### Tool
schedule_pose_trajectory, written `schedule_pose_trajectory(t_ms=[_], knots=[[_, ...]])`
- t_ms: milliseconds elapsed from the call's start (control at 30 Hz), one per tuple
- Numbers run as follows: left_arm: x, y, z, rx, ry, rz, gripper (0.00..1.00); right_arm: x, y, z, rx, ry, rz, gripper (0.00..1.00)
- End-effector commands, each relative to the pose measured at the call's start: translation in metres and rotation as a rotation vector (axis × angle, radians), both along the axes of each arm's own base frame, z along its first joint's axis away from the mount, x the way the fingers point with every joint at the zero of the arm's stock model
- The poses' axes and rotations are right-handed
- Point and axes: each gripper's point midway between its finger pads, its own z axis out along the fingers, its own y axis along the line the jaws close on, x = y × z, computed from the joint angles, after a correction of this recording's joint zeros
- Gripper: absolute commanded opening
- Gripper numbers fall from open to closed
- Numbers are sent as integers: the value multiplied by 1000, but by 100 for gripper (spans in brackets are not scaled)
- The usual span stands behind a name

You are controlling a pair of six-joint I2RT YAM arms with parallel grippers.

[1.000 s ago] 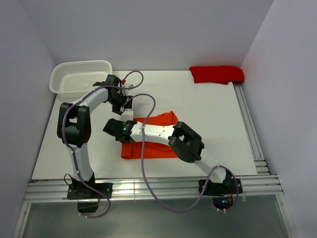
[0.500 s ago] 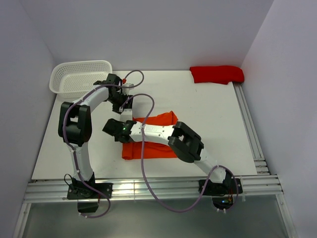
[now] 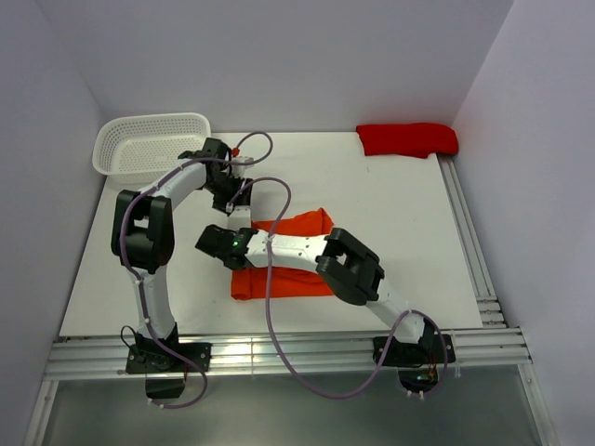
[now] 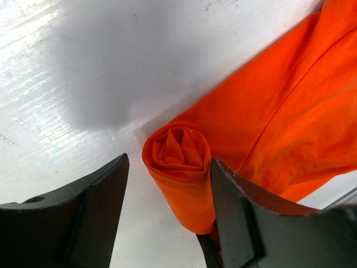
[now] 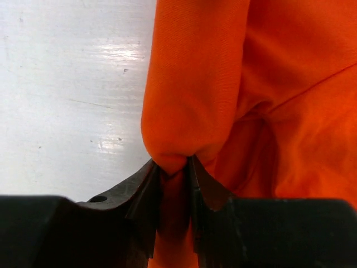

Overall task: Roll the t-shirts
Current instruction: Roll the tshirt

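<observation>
A second ago the right jaws stood half open; now they are clenched on a pinched fold of the orange t-shirt [image 5: 201, 84], the cloth bunched into the narrow gap between the two tips. In the overhead view the right arm [image 3: 297, 246] has edged slightly toward its own base side over the same time, while the left arm [image 3: 177, 181] has barely shifted. The shirt's outline on the counter [image 3: 390, 214] looks much as before.

The left jaws are released and parted. The rolled end of the orange shirt sits between them, showing a tight spiral of cloth. It lies close against the right-hand finger and clear of the left-hand one.

The orange shirt is spread in a broad rectangle. One end is rolled up at the left jaws, and the rest spreads flat away from them with a seam line and soft creases. At the right jaws a rounded, folded edge of the same shirt rises out of the grip, with bare white counter to one side of it.

The red t-shirt [image 3: 406, 139] lies bunched at the far corner of the counter, well apart from both jaws. A white basket [image 3: 153, 118] sits just beyond the left jaws.
</observation>
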Motion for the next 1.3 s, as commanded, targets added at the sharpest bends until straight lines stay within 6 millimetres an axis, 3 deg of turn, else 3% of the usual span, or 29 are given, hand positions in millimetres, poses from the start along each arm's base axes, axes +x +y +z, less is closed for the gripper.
schedule_pose_trajectory(t_ms=[0,33,67,100,167,200,267,300,367,400,533,567,600,733,1033,1133,1167,1233,1267], knots=[[5,-5,21,-25,-49,-32,66,-8,5,5,102,16,9,30],[4,-6,23,-34,-54,-45,67,-6,5,8,140,21,8,30],[1,-8,31,-60,-59,-61,68,-12,-8,-6,135,40,13,28],[-1,-9,35,-69,-71,-81,69,-5,4,16,250,4,11,26],[-5,-12,47,-117,-84,-101,69,-10,-8,16,327,32,23,26],[-7,-11,51,-130,-86,-110,70,-2,2,28,430,1,18,25],[-11,-10,59,-174,-83,-120,70,-7,-11,25,515,33,12,27],[-12,-9,61,-186,-88,-128,70,-3,-3,36,610,14,21,27],[-14,-4,65,-213,-88,-129,71,-5,-15,28,667,37,7,27],[-17,-5,66,-238,-84,-147,71,0,-11,35,746,44,4,27],[-30,-6,52,-267,-46,-174,72,-2,-19,26,873,96,-16,27],[-36,-5,41,-268,-18,-174,72,-2,-18,23,911,119,-33,27],[-38,-5,35,-268,-8,-174,72,5,-17,32,973,100,-31,26],[-47,-10,6,-305,45,-176,72,5,-17,22,1023,140,-34,26],[-30,-15,-23,-280,44,-84,71,8,-17,12,1020,156,-49,28],[-18,-15,-22,-240,31,-38,58,10,-17,12,972,146,-44,32],[-15,-10,-25,-192,29,-7,44,9,-21,5,926,149,-60,37],[-14,-13,-24,-148,15,-5,31,10,-20,13,886,130,-44,40],[-14,-13,-24,-122,7,-3,19,8,-27,3,812,139,-68,45]])
